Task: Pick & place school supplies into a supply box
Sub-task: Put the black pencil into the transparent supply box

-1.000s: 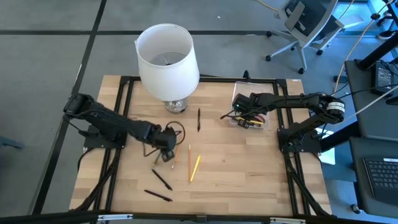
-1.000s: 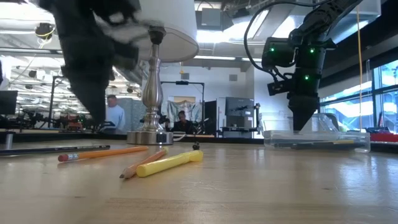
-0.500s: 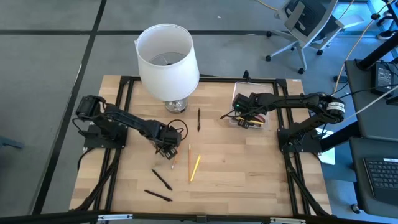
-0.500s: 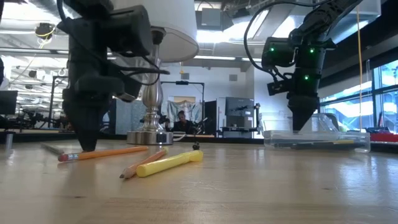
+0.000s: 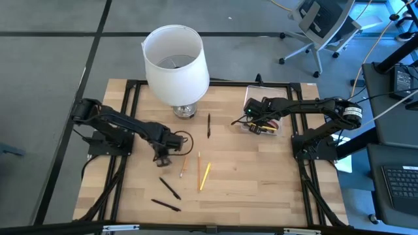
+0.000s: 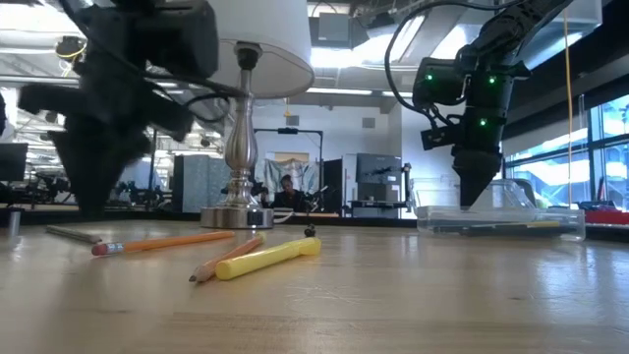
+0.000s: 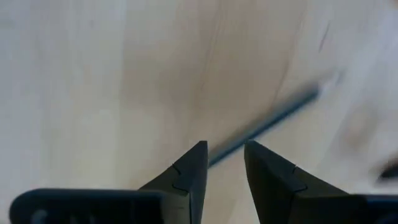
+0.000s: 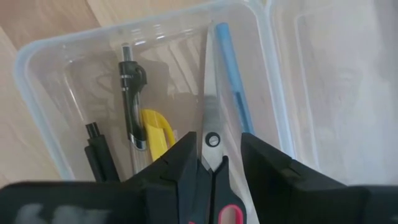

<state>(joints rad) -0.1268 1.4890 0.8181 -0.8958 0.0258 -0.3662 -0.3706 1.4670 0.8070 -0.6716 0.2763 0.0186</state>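
My left gripper (image 5: pixel 161 155) (image 7: pixel 224 154) is open and hangs low over the wood left of the table's middle. A black pen (image 7: pixel 267 119) lies on the table just ahead of its fingertips, untouched. My right gripper (image 5: pixel 251 121) (image 8: pixel 214 155) is open, pointing down over the clear supply box (image 5: pixel 266 124) (image 6: pixel 501 221). Its fingers stand on either side of the red-handled scissors (image 8: pixel 212 140), which lie flat in the box. A black pen (image 8: pixel 129 93), a blue pen (image 8: pixel 231 74) and a yellow piece (image 8: pixel 158 127) lie in the box too.
A white lampshade on a metal lamp base (image 5: pixel 183 111) stands at the far side. Loose on the wood lie an orange pencil (image 5: pixel 199 171), a yellow marker (image 5: pixel 205 175), a brown pencil (image 5: pixel 183 166) and three black pens (image 5: pixel 208 125) (image 5: pixel 170 188) (image 5: pixel 166 205).
My left gripper stood low beside the orange and brown pencils half a second ago. It has since moved toward the table's left edge, away from them. The right arm has stayed put over the box.
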